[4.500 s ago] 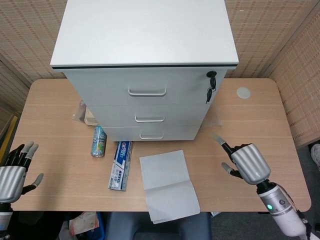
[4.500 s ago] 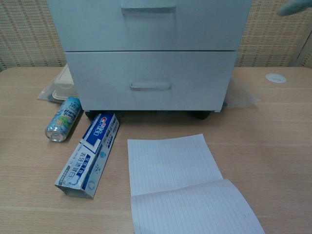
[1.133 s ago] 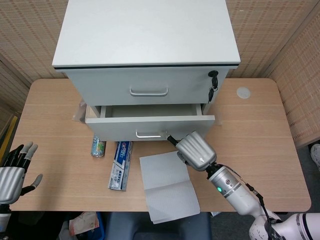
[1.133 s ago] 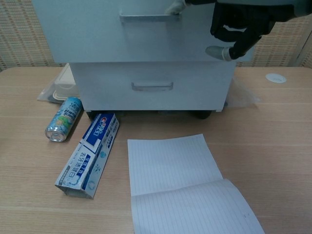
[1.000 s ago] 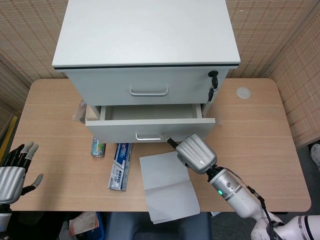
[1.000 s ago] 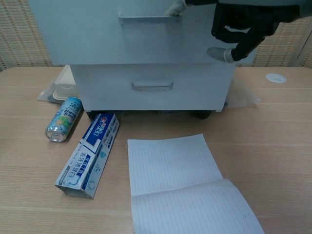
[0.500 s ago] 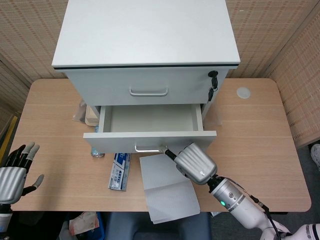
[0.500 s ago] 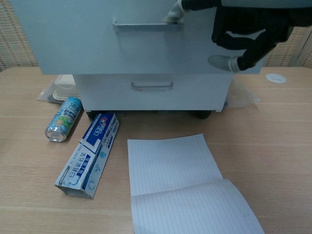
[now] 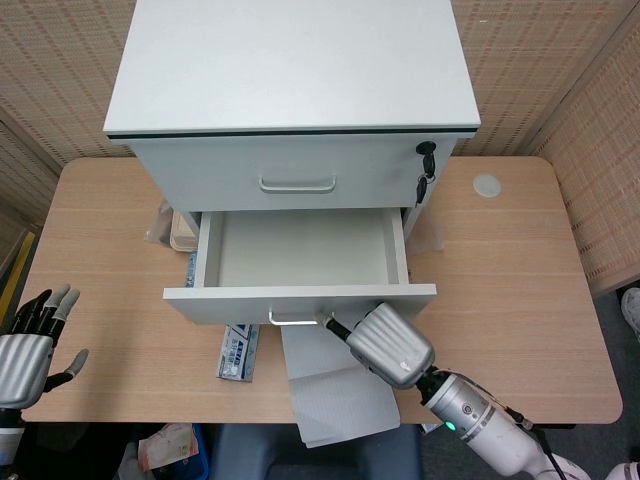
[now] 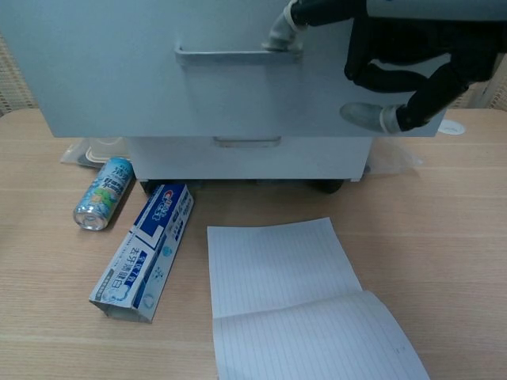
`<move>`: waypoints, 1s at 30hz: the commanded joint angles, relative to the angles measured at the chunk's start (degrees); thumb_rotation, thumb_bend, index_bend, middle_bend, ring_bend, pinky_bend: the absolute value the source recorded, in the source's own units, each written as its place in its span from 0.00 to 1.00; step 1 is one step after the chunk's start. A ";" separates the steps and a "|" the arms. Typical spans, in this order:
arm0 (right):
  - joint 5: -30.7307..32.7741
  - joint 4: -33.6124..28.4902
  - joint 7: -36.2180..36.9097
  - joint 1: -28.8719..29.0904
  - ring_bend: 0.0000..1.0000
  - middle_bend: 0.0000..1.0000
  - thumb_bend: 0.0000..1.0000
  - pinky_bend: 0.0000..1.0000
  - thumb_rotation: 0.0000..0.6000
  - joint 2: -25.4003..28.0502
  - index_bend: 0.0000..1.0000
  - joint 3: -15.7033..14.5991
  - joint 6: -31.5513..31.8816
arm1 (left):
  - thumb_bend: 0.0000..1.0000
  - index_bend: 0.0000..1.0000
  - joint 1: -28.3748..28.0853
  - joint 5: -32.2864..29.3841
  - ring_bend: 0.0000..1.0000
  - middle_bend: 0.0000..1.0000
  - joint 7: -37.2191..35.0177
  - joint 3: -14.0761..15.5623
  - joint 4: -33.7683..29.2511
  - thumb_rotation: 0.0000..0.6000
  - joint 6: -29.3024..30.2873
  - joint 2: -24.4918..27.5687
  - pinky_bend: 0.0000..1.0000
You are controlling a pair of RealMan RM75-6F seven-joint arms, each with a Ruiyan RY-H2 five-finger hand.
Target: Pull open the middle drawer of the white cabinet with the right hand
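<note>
The white cabinet [image 9: 290, 70] stands at the back of the table. Its middle drawer [image 9: 300, 290] is pulled far out and its inside is empty. My right hand [image 9: 388, 345] is at the drawer front, with a fingertip hooked on the right end of the metal handle [image 9: 295, 318]. In the chest view the drawer front [image 10: 158, 87] fills the top, and the right hand [image 10: 396, 55] has one finger on the handle [image 10: 238, 55] while the others curl below. My left hand [image 9: 25, 345] hovers open at the table's near left edge.
A toothpaste box [image 10: 146, 249], a small can [image 10: 103, 194] and a lined paper sheet [image 10: 293, 301] lie on the table before the cabinet. A plastic container [image 10: 99, 146] sits at the cabinet's left. A key [image 9: 424, 170] hangs from the top drawer's lock.
The middle drawer went from closed to far out, sliding further toward me over the last second. My right hand moved from the table's right to the handle and back with it.
</note>
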 commanded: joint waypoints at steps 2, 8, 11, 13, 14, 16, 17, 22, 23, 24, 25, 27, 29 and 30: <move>-1.59 -0.56 -0.30 -0.91 0.92 0.85 0.40 0.90 1.00 0.05 0.18 -0.74 -0.28 | 0.29 0.00 0.10 0.16 0.03 0.00 -0.09 0.09 0.02 1.00 0.17 0.12 0.11; -3.95 -1.04 -0.51 -2.13 0.92 0.85 0.39 0.90 1.00 0.23 0.18 -1.42 -0.44 | 0.29 0.00 0.15 0.36 0.03 0.00 -0.22 0.15 0.17 1.00 0.29 0.12 0.11; -5.29 -1.04 -0.10 -2.75 0.92 0.85 0.40 0.90 1.00 0.30 0.18 -1.68 -0.55 | 0.29 0.00 0.10 0.52 0.03 0.00 -0.27 0.15 0.21 1.00 0.31 0.09 0.11; -6.11 -1.04 0.08 -3.17 0.92 0.85 0.40 0.90 1.00 0.40 0.18 -1.82 -0.52 | 0.29 0.00 0.08 0.67 0.03 0.00 -0.31 0.15 0.22 1.00 0.37 0.09 0.11; -6.48 -1.04 0.21 -3.37 0.92 0.85 0.40 0.90 1.00 0.44 0.18 -1.85 -0.48 | 0.29 0.00 0.08 0.77 0.03 0.00 -0.33 0.17 0.23 1.00 0.41 0.07 0.11; -7.41 -1.04 0.64 -3.85 0.92 0.85 0.39 0.90 1.00 0.51 0.18 -1.83 -0.31 | 0.29 0.00 0.06 0.88 0.03 0.00 -0.38 0.18 0.24 1.00 0.45 0.06 0.11; -7.76 -1.04 0.77 -4.04 0.92 0.85 0.39 0.90 1.00 0.53 0.18 -1.80 -0.23 | 0.29 0.00 0.03 0.87 0.03 0.00 -0.36 0.18 0.23 1.00 0.40 0.06 0.11; -10.02 -0.92 1.88 -5.23 0.92 0.84 0.39 0.90 1.00 0.49 0.16 -1.40 0.63 | 0.29 0.00 -0.18 0.78 0.03 0.00 -0.17 0.13 0.18 1.00 0.05 -0.04 0.11; -10.86 -0.73 2.21 -5.58 0.92 0.84 0.39 0.90 1.00 0.47 0.15 -1.26 1.04 | 0.29 0.00 -0.25 0.76 0.03 0.00 -0.09 0.10 0.16 1.00 -0.03 -0.04 0.11; -11.49 -0.62 2.46 -5.86 0.92 0.84 0.38 0.90 1.00 0.49 0.14 -1.18 1.34 | 0.29 0.00 -0.32 0.75 0.03 0.00 -0.05 0.06 0.12 1.00 -0.12 -0.03 0.11; -12.11 -0.55 2.80 -6.13 0.92 0.84 0.37 0.90 1.00 0.50 0.12 -1.11 1.61 | 0.29 0.00 -0.37 0.77 0.03 0.00 -0.01 0.06 0.09 1.00 -0.19 -0.02 0.11; -13.59 -0.35 3.80 -6.76 0.92 0.84 0.36 0.90 1.00 0.55 0.09 -0.96 2.24 | 0.29 0.00 -0.50 0.81 0.03 0.00 0.09 0.01 0.01 1.00 -0.29 -0.02 0.11; -15.29 -0.05 4.76 -7.32 0.92 0.84 0.34 0.90 1.00 0.70 0.09 -0.93 2.68 | 0.29 0.00 -0.59 0.84 0.03 0.00 0.21 -0.04 -0.14 1.00 -0.34 0.02 0.11; -15.94 0.03 5.16 -7.60 0.92 0.84 0.33 0.90 1.00 0.82 0.09 -0.97 2.86 | 0.29 0.00 -0.60 0.82 0.03 0.00 0.27 -0.07 -0.22 1.00 -0.32 0.04 0.11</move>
